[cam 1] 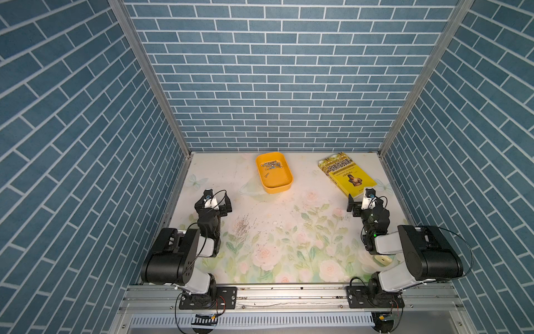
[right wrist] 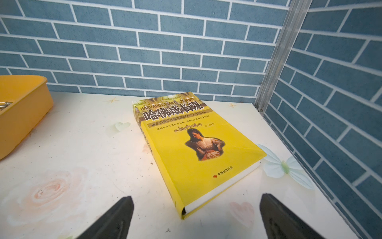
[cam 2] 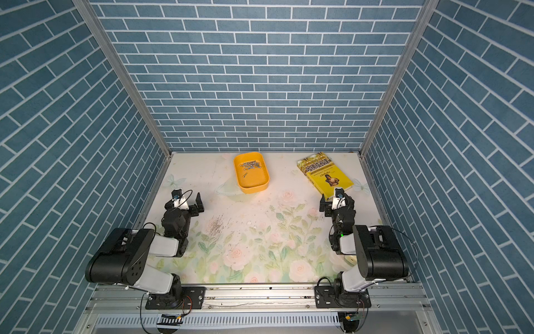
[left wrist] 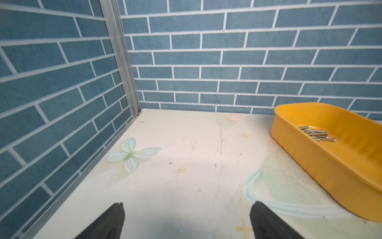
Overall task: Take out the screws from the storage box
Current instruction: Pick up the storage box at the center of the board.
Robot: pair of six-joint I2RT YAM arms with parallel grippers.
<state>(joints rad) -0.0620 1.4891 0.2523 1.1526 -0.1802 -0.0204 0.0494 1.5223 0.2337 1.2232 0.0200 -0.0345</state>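
The storage box [cam 1: 282,181] [cam 2: 256,180] is a shallow orange-yellow tray at the back of the table, near the middle. Several slim silvery screws [cam 1: 271,165] [cam 2: 250,165] lie bunched in its far half, one a little apart. The left wrist view shows the box wall [left wrist: 310,159] and the screws [left wrist: 316,134] off to one side. My left gripper [cam 1: 215,200] [left wrist: 187,204] stands open over bare table, nearer than the box and to its left. My right gripper [cam 1: 364,200] [right wrist: 197,197] is open too, well right of the box [right wrist: 24,107].
A yellow book [cam 1: 348,175] [right wrist: 196,144] lies at the back right, its near corner just ahead of my right fingers. A small pale green block [cam 1: 383,259] sits under the right arm. Dark printed speckles [cam 1: 242,227] mark the floral table cover. Brick-patterned walls close in three sides.
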